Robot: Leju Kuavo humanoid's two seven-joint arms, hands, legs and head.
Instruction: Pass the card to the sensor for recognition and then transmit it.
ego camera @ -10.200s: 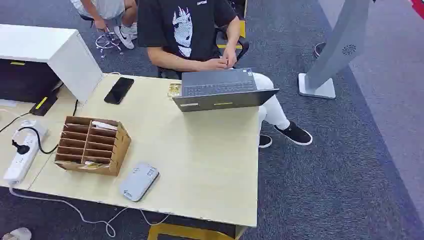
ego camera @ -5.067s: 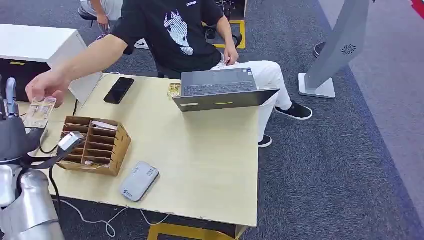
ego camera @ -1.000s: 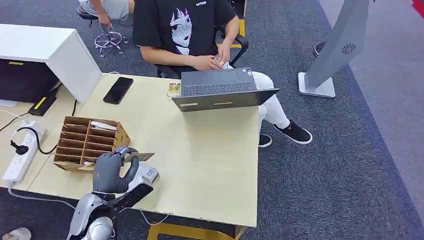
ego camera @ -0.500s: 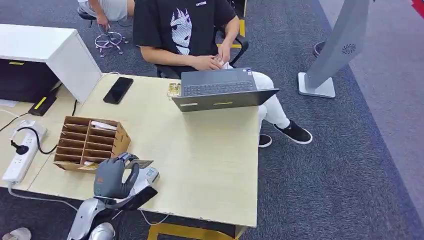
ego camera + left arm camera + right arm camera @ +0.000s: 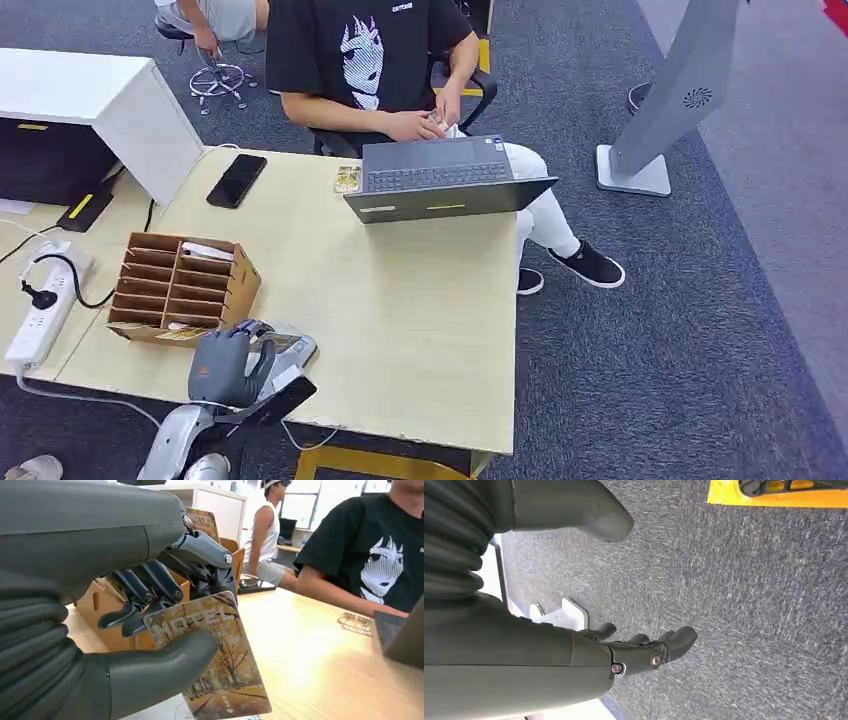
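Table (image 5: 420,330): your landmark; every place below is given from the sensor that lies on it.
Laptop (image 5: 440,185): well apart from the sensor, at the table's far edge, with a person (image 5: 365,60) seated behind it.
Rack (image 5: 180,290): the cardboard sorter stands just beside the sensor, on its far left side.
Left hand (image 5: 225,365): you have it directly over the sensor, fingers and thumb clamped on the card.
Right hand (image 5: 644,652): hangs over the carpet away from the sensor, fingers loosely spread, grasping nothing.
Sensor (image 5: 290,350): a grey pad near the table's front edge, half covered by your hand.
Card (image 5: 212,660): pinned by its upper half between thumb and fingers, its free end pointing down at the sensor, very close or touching; you cannot tell which.
Handling: judge the card light, thin, stiff and glossy, so it could slip or pivot under a light pinch. Keep your hold across the flat faces near one end, as now, and leave the far end free to meet the pad.
Head view: gives you the hand's place over the sensor and the table layout, but the card is a thin sliver there.
Left wrist view: gives you the pinch itself, the printed face lettered "OTEL" and a second card (image 5: 356,622) on the table beyond.
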